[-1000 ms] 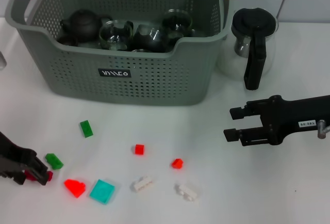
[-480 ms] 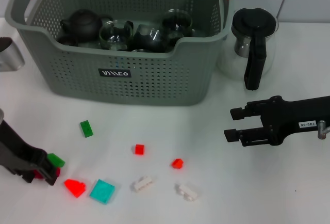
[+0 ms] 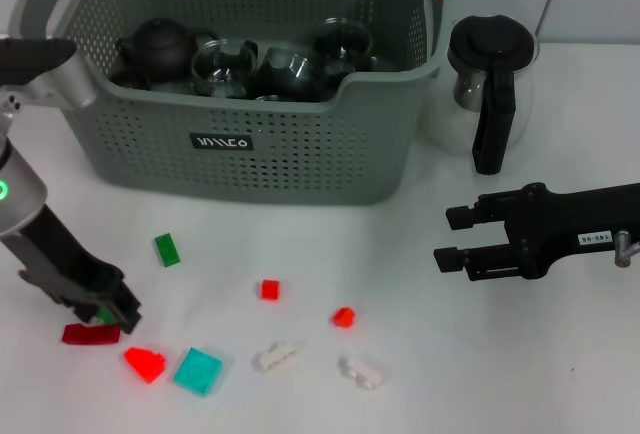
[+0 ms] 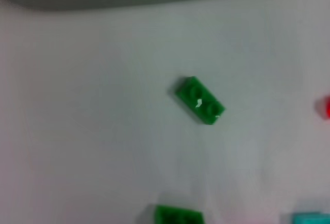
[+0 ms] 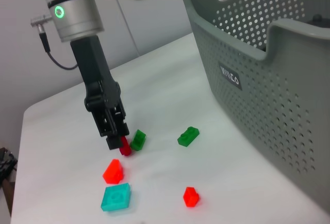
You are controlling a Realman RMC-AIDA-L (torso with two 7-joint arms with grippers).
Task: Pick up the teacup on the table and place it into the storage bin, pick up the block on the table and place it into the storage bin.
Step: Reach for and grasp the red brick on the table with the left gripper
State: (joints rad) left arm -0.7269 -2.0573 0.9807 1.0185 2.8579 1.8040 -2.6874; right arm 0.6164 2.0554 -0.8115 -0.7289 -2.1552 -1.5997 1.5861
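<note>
Bright, even light; soft faint shadows. Left wrist view blurred throughout, green block [image 4: 200,100] soft-edged; other views sharp.

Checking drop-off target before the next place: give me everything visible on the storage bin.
The storage bin is a large grey plastic basket with perforated walls, cut-out handles, orange clips on the rim and a small black label with white lettering on its front. It stands upright at the back of the white table. Inside are a dark teapot and several glass cups. A glass pitcher stands close beside it on the robot's right. Neither gripper touches it.
</note>
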